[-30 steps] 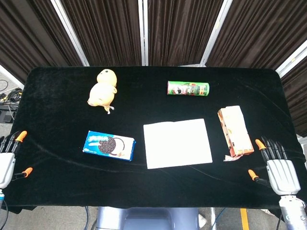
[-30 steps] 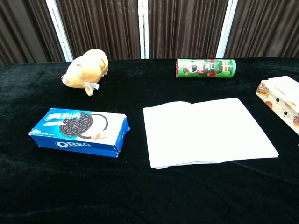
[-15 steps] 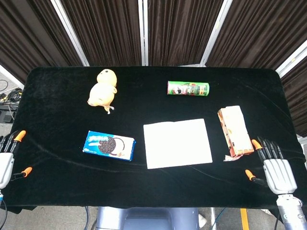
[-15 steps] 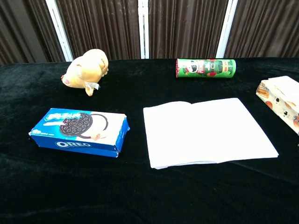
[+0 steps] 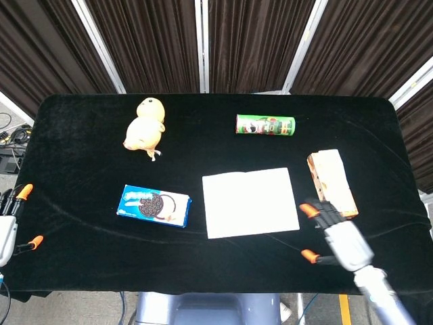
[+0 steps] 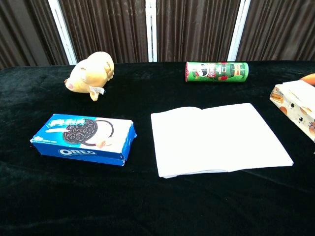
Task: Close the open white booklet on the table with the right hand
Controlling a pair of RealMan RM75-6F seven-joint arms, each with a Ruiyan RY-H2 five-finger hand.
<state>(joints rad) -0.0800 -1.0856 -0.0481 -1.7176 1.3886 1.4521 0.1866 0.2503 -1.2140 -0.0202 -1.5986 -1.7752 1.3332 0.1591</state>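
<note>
The white booklet (image 5: 250, 202) (image 6: 216, 138) lies open and flat near the middle of the black table. My right hand (image 5: 336, 235) hovers over the table just right of the booklet's near right corner, fingers apart and holding nothing. One orange fingertip (image 6: 309, 78) of it shows at the right edge of the chest view. My left hand (image 5: 8, 223) stays off the table's left edge, fingers spread and empty.
A snack packet (image 5: 331, 183) lies right of the booklet, close behind my right hand. An Oreo box (image 5: 153, 206) sits to the booklet's left. A yellow plush toy (image 5: 144, 126) and a green chips can (image 5: 265, 125) lie farther back.
My right hand has swung in from the table's right edge toward the booklet's right side. The booklet and the other things have not moved.
</note>
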